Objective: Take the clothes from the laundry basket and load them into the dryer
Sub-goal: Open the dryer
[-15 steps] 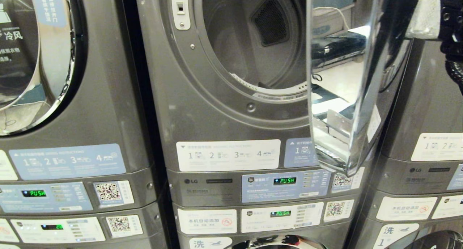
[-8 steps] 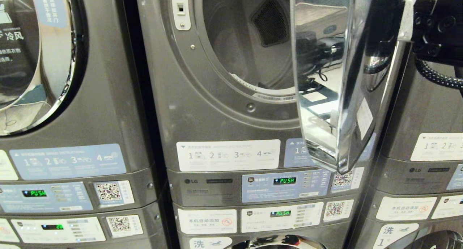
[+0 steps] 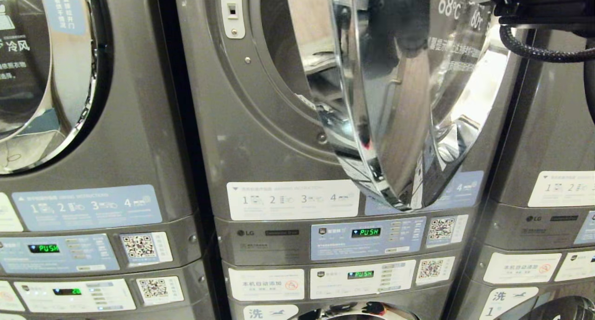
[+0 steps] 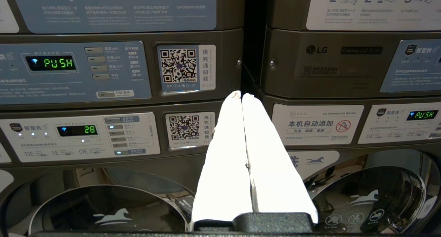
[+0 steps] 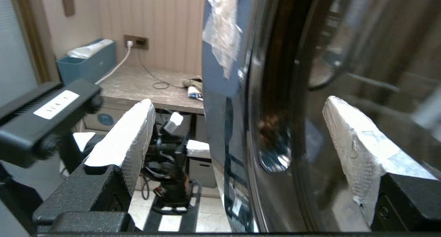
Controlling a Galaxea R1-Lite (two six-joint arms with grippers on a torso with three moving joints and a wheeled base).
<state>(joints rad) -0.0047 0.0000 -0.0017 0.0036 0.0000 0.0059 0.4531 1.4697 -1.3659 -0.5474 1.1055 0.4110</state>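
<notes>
Your right claw (image 5: pixel 237 133) stands wide open, its two white-padded fingers (image 5: pixel 127 140) straddling the edge of the round chrome-rimmed dryer door (image 5: pixel 275 92); whether either pad touches the door cannot be told. In the head view you see only the black body and ribbed cable of the right arm (image 3: pixel 539 13) at the upper right, just beside the door's outer rim. The dryer door (image 3: pixel 395 101) hangs partly swung across the round opening of the grey middle dryer (image 3: pixel 269 124), covering most of the drum mouth; a sliver of the dark drum (image 3: pixel 279 41) shows at the door's left. Your left claw (image 4: pixel 242 95) is closed, its white pads pressed together and empty, pointing at the seam between two stacked machines, near the black-and-white QR sticker (image 4: pixel 178 66) and the green "PUSH" display (image 4: pixel 50 62). Beyond the door, the right wrist view shows a grey counter (image 5: pixel 144 85) carrying a teal box (image 5: pixel 86 61). No clothes or laundry basket appear in any view.
</notes>
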